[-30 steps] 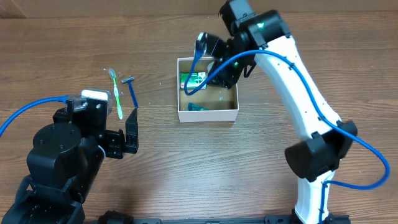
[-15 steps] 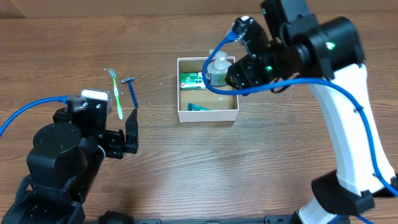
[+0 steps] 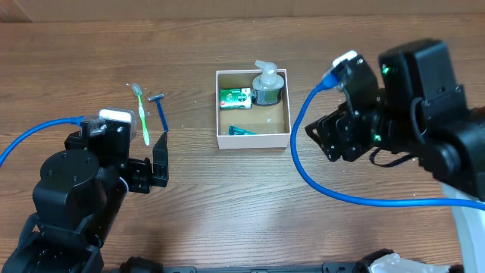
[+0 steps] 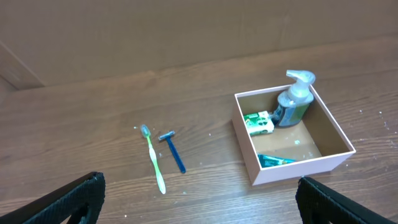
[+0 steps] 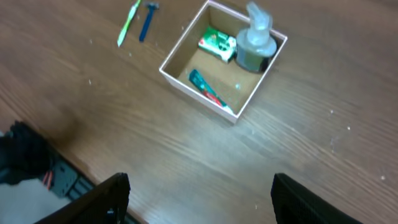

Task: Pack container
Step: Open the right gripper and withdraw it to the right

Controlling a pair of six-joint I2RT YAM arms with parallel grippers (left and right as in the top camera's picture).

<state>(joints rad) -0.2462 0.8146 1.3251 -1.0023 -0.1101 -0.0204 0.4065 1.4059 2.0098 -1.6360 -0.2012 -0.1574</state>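
1. We see the container [image 3: 254, 141] on the table [image 3: 227, 197], holding a pump bottle [image 3: 267, 87], packet [image 3: 235, 97] and tube [image 3: 239, 130].
2. Left of the container lie a toothbrush [image 3: 142, 114] and razor [image 3: 161, 111].
3. Our left gripper [image 4: 200, 202], left of the container, gapes wide, empty.
4. Our right gripper [image 5: 199, 199], right of the container, gapes likewise.

The container [image 3: 253, 141], a shallow square box with thin white walls and tan floor, sits open-topped, apparently flat, mid-scene.

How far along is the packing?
Done: pump bottle, green-and-white packet and teal tube sit in the container. In hand: nothing; left claw and right claw are both open and empty. Left: toothbrush and razor lie on the table, outside the container.
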